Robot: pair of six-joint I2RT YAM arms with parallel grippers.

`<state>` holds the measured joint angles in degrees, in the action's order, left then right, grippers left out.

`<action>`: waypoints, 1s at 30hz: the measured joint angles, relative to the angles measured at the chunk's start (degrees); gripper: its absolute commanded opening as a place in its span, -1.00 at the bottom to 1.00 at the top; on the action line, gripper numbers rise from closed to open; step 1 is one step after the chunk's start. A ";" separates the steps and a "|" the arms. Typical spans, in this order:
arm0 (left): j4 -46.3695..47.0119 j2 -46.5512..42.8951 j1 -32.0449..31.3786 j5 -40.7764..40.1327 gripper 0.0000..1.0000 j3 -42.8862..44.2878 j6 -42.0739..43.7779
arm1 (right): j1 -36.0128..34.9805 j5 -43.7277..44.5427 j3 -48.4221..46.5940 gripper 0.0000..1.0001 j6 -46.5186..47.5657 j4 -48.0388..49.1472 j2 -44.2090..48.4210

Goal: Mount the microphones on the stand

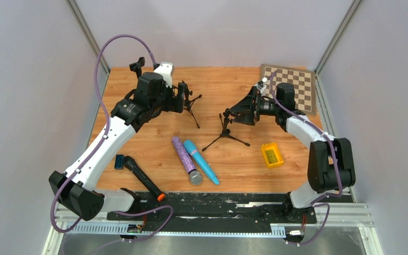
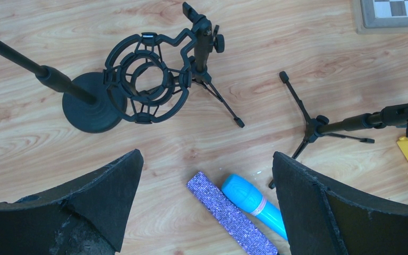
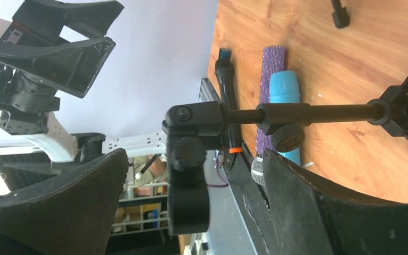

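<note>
Glittery purple microphone (image 1: 185,158), low centre, is looking stiff, light and best gripped mid-barrel, while the left claw (image 2: 206,156) and right claw (image 3: 194,154) are gaping open.

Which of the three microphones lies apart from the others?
The black microphone with the orange ring; the glittery purple microphone and light-blue microphone lie side by side.

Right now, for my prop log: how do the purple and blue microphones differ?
The purple microphone is glittery with a silver mesh head; the blue microphone is plain. The purple head points to the table's near edge, the blue's thick end away. Both lie flat, side by side.
</note>
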<state>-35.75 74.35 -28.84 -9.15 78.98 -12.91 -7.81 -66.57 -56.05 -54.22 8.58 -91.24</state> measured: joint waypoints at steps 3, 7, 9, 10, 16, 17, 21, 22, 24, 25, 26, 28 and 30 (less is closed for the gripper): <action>0.00 0.00 -0.02 0.00 1.00 0.00 0.02 | 0.00 3.65 -1.14 0.98 3.85 -5.27 2.93; 0.00 0.00 -0.02 0.00 1.00 0.00 0.02 | 0.00 11.80 -4.09 1.00 11.19 -14.25 7.28; 0.00 0.00 -0.02 0.02 1.00 0.00 0.02 | 0.02 15.76 -5.27 1.00 14.08 -17.49 8.94; 0.02 0.02 -0.02 0.02 1.00 -0.07 0.02 | 0.02 17.84 -5.64 0.99 15.43 -18.93 9.90; 0.02 0.02 -0.15 0.02 1.00 -0.15 0.07 | -0.63 30.71 -8.31 0.97 22.95 -28.26 14.88; 0.02 0.02 -0.20 0.00 1.00 -0.17 0.09 | -1.09 32.83 -9.16 0.96 24.13 -29.55 15.23; 0.02 0.00 -0.39 -0.11 1.00 -0.20 0.31 | -5.49 41.88 -12.09 0.82 28.41 -33.83 16.44; 0.02 0.02 -0.39 -0.20 1.00 -0.20 0.33 | -7.21 44.37 -12.63 0.75 29.33 -34.86 16.90; 0.02 0.02 -0.39 -0.28 1.00 -0.20 0.39 | -10.32 48.24 -13.35 0.57 30.88 -36.20 17.88; 0.02 0.00 -0.39 -0.33 1.00 -0.20 0.44 | -11.82 50.03 -13.68 0.43 31.67 -36.70 18.40; 0.02 0.02 -0.39 -0.35 1.00 -0.20 0.44 | -13.07 51.58 -13.94 0.31 32.35 -37.07 18.97; 0.02 0.02 -0.39 -0.35 1.00 -0.20 0.44 | -15.67 54.45 -14.43 0.12 33.51 -37.66 20.24; 0.02 0.02 -0.42 -0.33 1.00 -0.20 0.44 | -17.81 56.22 -14.64 0.03 34.64 -37.83 21.44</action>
<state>-35.73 74.37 -29.26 -9.47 78.78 -12.47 -25.63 -10.35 -70.70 -19.57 -29.26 -69.80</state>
